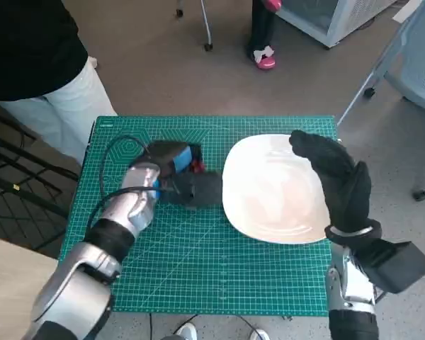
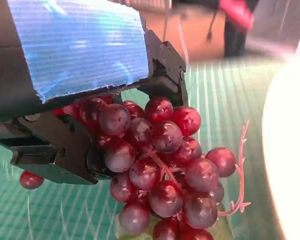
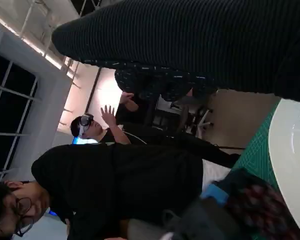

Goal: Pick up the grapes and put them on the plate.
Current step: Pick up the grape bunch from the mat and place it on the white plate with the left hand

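A bunch of dark red grapes [image 2: 160, 165] with a pale stem fills the left wrist view, and my left hand [image 1: 180, 173] grips its upper part between black fingers [image 2: 65, 150]. In the head view only a red bit of the grapes [image 1: 197, 167] shows under that hand, just left of the white plate [image 1: 269, 212]. One grape [image 2: 30, 179] of the bunch hangs beside the hand. My right hand [image 1: 336, 177] hovers above the plate's right rim, its fingers close together and holding nothing. The right wrist view shows the plate [image 3: 290, 150] and the grapes [image 3: 257, 207].
A green cutting mat [image 1: 219, 269] covers the small table. A person in a black top and pale trousers [image 1: 49, 78] stands at the far left corner, and other people [image 3: 115, 185] show in the right wrist view. Chair legs [image 1: 382, 64] stand at the far right.
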